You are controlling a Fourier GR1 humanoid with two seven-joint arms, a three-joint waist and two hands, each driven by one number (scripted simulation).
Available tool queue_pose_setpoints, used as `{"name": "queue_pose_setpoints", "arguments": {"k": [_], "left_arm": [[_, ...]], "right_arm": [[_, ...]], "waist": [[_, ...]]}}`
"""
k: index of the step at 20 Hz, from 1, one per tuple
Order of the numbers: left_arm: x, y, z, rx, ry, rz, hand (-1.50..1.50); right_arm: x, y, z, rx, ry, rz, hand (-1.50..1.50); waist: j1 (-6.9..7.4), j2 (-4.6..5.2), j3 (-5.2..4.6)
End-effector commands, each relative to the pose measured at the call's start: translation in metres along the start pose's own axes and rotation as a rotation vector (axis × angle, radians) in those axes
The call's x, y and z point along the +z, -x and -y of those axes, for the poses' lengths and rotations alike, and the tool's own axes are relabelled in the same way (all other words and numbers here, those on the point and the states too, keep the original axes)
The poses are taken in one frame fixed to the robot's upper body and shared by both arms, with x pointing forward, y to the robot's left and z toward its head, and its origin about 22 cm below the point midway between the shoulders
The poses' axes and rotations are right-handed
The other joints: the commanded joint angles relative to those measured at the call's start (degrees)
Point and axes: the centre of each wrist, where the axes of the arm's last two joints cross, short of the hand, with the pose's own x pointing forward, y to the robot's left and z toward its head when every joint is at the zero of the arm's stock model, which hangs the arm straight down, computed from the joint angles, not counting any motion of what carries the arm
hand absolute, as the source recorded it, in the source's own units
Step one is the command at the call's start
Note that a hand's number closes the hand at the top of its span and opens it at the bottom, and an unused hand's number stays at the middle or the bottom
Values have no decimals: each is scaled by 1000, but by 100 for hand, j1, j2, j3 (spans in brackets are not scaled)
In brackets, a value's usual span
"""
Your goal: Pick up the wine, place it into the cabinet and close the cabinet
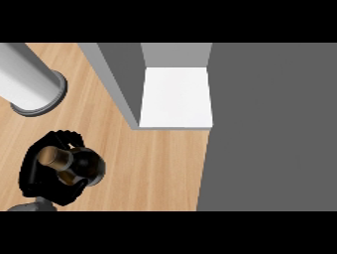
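The wine bottle (82, 166) is dark with a brown cork top, seen from above at the lower left over the wooden counter. My left hand (36, 174) is curled round it, shut on the bottle, and hides much of its body. The cabinet stands open at the top centre, showing a white shelf floor (175, 96) between a grey side wall (116, 79) and a wide grey door panel (281, 124) at the right. The bottle is outside the cabinet, to the lower left of its opening. My right hand shows nowhere.
A tall white-grey cylinder (21, 82) with a grey base ring stands on the wooden counter (153, 163) at the upper left. The grey door panel fills the whole right side of the view.
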Motion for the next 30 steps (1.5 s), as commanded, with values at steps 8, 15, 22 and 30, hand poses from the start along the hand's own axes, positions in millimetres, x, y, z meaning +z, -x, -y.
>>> {"name": "queue_pose_setpoints", "arguments": {"k": [8, 15, 22, 30], "left_arm": [[-28, -49, 73, -5, 73, -22, 150], [-50, -100, 133, 67, 144, -5, 150], [-58, -112, 186, 101, 140, -27, 150], [-96, -116, 224, 68, 93, -25, 150]], "right_arm": [[7, 8, 0, -55, -19, 60, -150], [24, -16, 6, -49, -26, 55, -150], [14, -1, 8, -48, -35, 40, -150], [20, -11, -5, -52, -24, 54, -150]], "waist": [[-25, 23, -4], [-69, 10, -1], [-61, 18, -1], [-80, 16, -5]]}}
